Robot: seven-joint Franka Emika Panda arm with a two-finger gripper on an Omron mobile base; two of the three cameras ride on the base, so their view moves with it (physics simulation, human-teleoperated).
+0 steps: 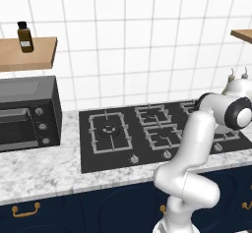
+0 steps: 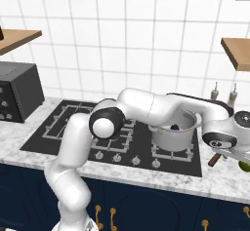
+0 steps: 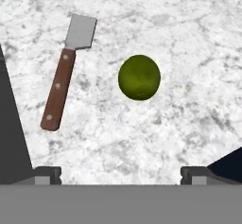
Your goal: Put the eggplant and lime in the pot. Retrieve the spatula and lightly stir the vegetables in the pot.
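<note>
Lime [image 3: 139,77] sits loose on the bench [image 3: 189,38] under the released hand [image 3: 120,173]; an off-centre pinch could send it rolling.

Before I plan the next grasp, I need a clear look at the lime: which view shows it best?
The hand view: the lime lies whole on the marble counter, beside the spatula and apart from it. The right base view gives just a green sliver under the hand at the frame's edge.
</note>
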